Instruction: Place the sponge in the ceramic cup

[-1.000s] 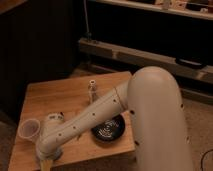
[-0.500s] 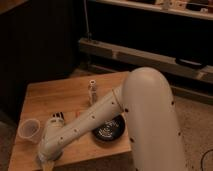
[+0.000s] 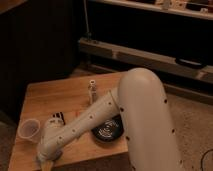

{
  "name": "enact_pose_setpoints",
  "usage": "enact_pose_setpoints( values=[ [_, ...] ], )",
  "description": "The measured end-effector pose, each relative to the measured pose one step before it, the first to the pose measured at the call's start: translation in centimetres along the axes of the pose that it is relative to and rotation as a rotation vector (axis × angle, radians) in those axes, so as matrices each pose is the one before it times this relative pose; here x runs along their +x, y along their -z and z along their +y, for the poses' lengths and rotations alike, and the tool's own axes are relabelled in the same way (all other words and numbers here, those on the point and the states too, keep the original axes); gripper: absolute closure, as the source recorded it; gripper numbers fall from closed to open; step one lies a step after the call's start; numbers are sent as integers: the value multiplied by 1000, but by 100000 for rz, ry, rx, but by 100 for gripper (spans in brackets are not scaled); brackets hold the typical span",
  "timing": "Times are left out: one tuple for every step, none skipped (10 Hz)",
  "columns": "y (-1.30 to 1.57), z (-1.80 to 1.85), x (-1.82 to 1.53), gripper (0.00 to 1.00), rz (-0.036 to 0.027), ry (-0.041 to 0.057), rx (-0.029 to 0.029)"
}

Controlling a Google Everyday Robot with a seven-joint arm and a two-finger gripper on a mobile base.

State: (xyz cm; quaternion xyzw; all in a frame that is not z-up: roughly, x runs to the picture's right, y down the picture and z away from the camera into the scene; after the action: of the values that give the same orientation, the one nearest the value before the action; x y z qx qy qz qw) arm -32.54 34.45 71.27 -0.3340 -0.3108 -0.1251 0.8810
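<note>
A wooden counter (image 3: pixel 50 97) seen from above, with a thick white robot arm (image 3: pixel 85 122) reaching across it from the right, down to the front left corner. The hand (image 3: pixel 46 159) sits at the very front edge of the counter, low in the view. It is open and closing, but we cannot tell whether it is gripping anything.

The ceramic cup (image 3: pixel 28 129) stands upright near the counter's left edge, just beside the end of the arm. We cannot make out the sponge anywhere: it may be at the hand, hidden under the arm, or down inside the cup.

A black ridged block (image 3: pixel 58 118) lies just right of the cup, partly behind the arm. A black bowl (image 3: pixel 111 134) is half covered by the arm, and a small bottle (image 3: pixel 92 91) stands further back.

We see these risks:
- The arm is so close to the cup that a sideways swing could tip it or push it off the left edge.
- The hand is at the front edge, so anything let go there could fall to the floor.
- A soft pad pressed off-centre on the rim could topple the small cup.
- The arm blocks much of the view, so aiming over the cup may be poor.
</note>
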Motion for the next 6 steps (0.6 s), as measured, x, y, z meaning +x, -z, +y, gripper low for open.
enact_pose_setpoints(
  values=[
    [-67,-30,-10,51,53,3,-337],
    [-77,-19,-49,62,-35,-45,-405],
    [-47,-33,-84,72,2,109,-287],
    [2,-40,1,80,89,-60,-176],
    [247,-115,119,85,-43,-432,248],
    [671,-186,14,86,-1255,-1010,1045]
  ],
)
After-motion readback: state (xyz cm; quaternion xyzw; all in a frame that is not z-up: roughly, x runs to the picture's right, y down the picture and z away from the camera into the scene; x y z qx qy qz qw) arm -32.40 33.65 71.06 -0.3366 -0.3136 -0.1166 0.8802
